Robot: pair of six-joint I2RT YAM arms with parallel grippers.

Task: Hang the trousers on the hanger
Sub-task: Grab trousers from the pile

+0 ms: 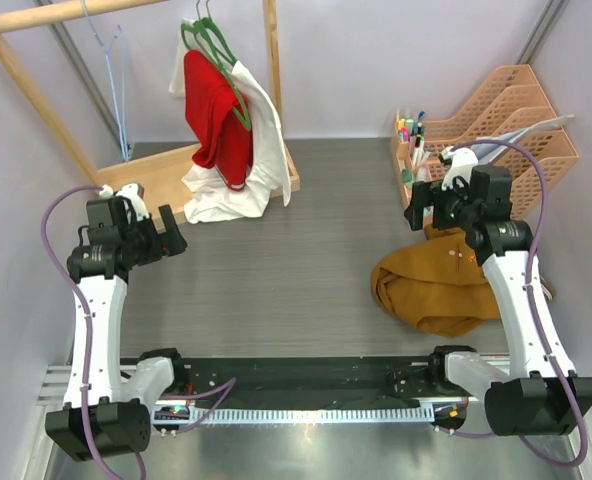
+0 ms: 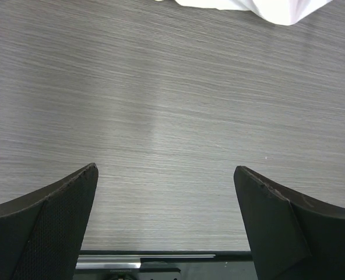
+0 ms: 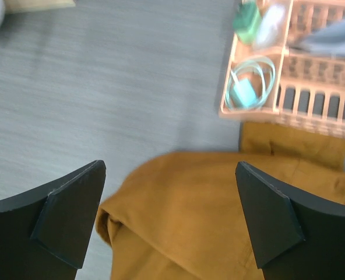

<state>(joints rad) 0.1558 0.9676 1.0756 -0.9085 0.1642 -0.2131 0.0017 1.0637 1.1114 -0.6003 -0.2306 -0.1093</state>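
Note:
The mustard trousers (image 1: 436,285) lie crumpled in a heap on the grey table at the right, below the right arm. In the right wrist view they fill the lower middle (image 3: 219,210). My right gripper (image 1: 426,205) is open and empty, hovering above the heap's far-left edge (image 3: 171,163). The light-blue wire hanger (image 1: 122,110) hangs from the wooden rail at the far left, bare. My left gripper (image 1: 168,232) is open and empty over bare table (image 2: 165,169), well away from both.
A wooden rack (image 1: 36,95) stands at the back left, its base (image 1: 156,175) on the table. Green hangers (image 1: 216,45) hold a red garment (image 1: 219,115) and a white garment (image 1: 261,150). A peach desk organiser (image 1: 506,120) with pens stands at the back right, touching the trousers (image 3: 289,87).

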